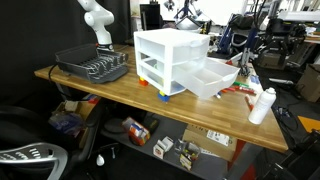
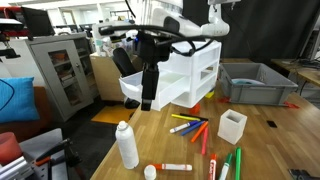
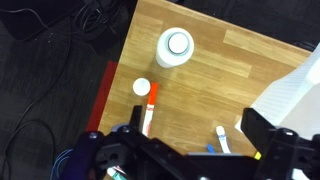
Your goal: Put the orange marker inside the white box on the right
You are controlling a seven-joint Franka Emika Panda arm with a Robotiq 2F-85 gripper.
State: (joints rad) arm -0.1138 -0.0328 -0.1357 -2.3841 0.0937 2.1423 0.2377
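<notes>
Bottle (image 2: 127, 145): white and upright near the tabletop (image 2: 270, 140) edge. In my wrist view I look straight down on its cap (image 3: 177, 47).
White box (image 2: 128, 88): open-topped, an open drawer of the white unit. In an exterior view (image 1: 215, 80) it juts out above the tabletop between the drawers and the bottle.
Gripper (image 2: 149, 100): hangs above the tabletop. From this camera it is in front of the white box and covers part of it. I see it pointing straight down.
Jaws: spread wide, with nothing held and nothing touched. In my wrist view (image 3: 195, 140) the two fingers sit far apart at the bottom, with wood and some markers between them.
Orange marker (image 2: 172, 167): lies flat on the tabletop, outside the white box and near the bottle. Its orange capped end points toward the bottle. In my wrist view (image 3: 149, 112) its lower end runs in behind the gripper body beside one finger, not centred between the two.
Drawers (image 2: 195, 65): tall white unit behind the gripper.
Loose markers (image 2: 190, 125): yellow, red and orange ones, fanned out on the wood in front of the drawers.
Green markers (image 2: 228, 165): lie close together nearer the camera.
Cup (image 2: 232, 125): small, white and square, upright beside the loose markers.
Grey bin (image 2: 255, 85): stands on the tabletop past the drawers.
</notes>
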